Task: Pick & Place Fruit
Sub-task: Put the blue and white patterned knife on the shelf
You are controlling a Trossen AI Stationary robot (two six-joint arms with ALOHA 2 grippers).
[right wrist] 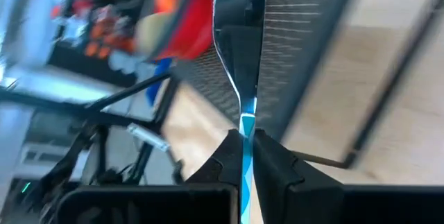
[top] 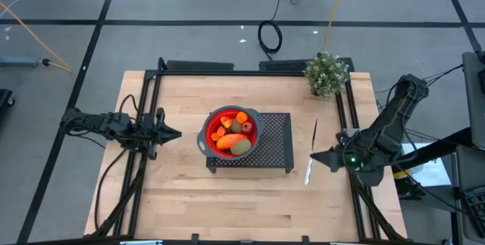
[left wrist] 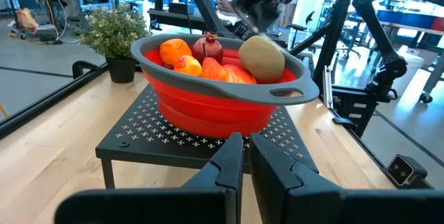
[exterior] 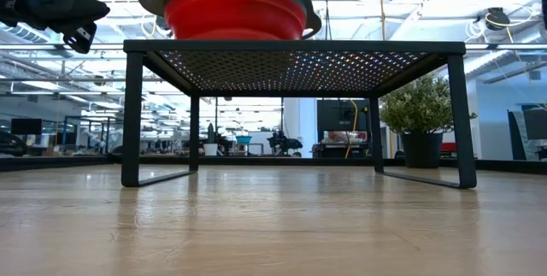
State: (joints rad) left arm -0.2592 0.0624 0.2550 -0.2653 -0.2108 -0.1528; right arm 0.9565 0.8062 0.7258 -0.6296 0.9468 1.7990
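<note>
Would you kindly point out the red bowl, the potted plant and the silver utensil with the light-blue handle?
red bowl (top: 208,133): high view, on its red inner wall at the left.
potted plant (top: 326,73): high view, on the middle of its leaves.
silver utensil (right wrist: 239,16): right wrist view, on its silver blade.

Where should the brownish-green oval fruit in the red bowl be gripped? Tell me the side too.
Grip the oval fruit across its narrow middle, coming straight down from above. It lies on top of the pile, and the raised rim of the bowl blocks any sideways approach.
</note>
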